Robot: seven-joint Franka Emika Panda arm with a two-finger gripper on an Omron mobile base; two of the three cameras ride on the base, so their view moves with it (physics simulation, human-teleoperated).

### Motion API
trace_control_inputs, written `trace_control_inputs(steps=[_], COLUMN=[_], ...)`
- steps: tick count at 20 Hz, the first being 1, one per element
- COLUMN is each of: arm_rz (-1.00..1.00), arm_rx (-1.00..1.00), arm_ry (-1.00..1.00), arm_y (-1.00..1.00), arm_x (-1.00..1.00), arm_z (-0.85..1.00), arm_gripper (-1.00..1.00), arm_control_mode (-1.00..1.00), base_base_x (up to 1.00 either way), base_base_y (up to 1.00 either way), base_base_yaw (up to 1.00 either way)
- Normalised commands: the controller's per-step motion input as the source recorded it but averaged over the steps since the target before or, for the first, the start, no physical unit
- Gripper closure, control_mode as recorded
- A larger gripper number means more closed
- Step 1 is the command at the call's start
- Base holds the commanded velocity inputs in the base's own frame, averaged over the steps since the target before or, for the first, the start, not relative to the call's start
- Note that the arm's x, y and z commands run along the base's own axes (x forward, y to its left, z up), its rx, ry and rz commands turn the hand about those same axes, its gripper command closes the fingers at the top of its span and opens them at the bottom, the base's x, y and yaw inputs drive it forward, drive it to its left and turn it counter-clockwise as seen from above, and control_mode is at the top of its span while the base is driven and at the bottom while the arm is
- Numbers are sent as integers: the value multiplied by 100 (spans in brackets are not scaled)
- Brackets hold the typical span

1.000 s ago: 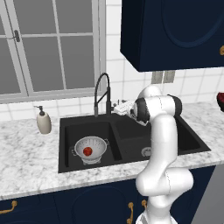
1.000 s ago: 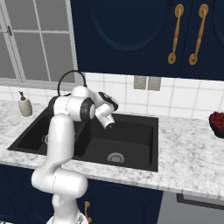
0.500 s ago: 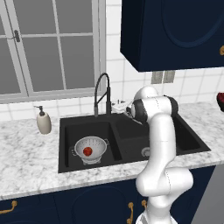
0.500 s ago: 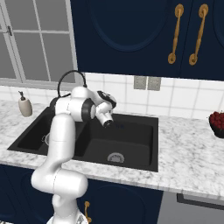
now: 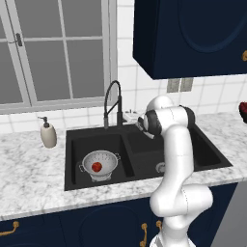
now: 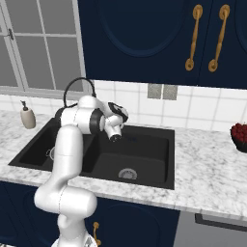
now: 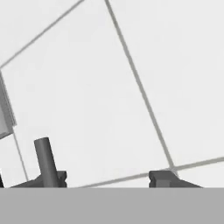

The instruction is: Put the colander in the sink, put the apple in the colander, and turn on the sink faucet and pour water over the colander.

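Note:
The silvery colander (image 5: pixel 100 163) sits in the left basin of the black sink (image 5: pixel 144 159), and the red apple (image 5: pixel 96 167) lies inside it. The black gooseneck faucet (image 5: pixel 113 102) rises behind the divider between the basins; its arch (image 6: pixel 77 83) also shows above the arm. My gripper (image 5: pixel 131 117) hovers just right of the faucet's base, pointing at the tiled wall. In the hand view the gripper (image 7: pixel 107 179) is open, fingertips (image 7: pixel 162 178) wide apart. A slim grey rod (image 7: pixel 43 158), probably the faucet's lever, stands beside the left tip.
A white soap dispenser (image 5: pixel 48 134) stands on the marble counter left of the sink. A bowl of red fruit (image 6: pixel 239 136) sits at the far right. The right basin has a silver drain (image 6: pixel 127 173). Dark cabinets hang overhead.
My hand has turned and drawn back toward the wall beside the faucet's base. Colander and apple have not moved.

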Motion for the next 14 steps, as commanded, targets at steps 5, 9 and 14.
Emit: trace_control_inputs(steps=[5, 9, 14], arm_rz=[-10, -8, -14], arm_rx=[25, 25, 5], arm_ry=[2, 12, 23], arm_y=[-100, -100, -100], arm_x=[49, 60, 65], arm_z=[-32, -42, -58], arm_gripper=[100, 100, 100], arm_control_mode=[-100, -100, -100], base_base_x=[0, 0, 0], base_base_y=[0, 0, 0], base_base_yaw=[0, 0, 0])
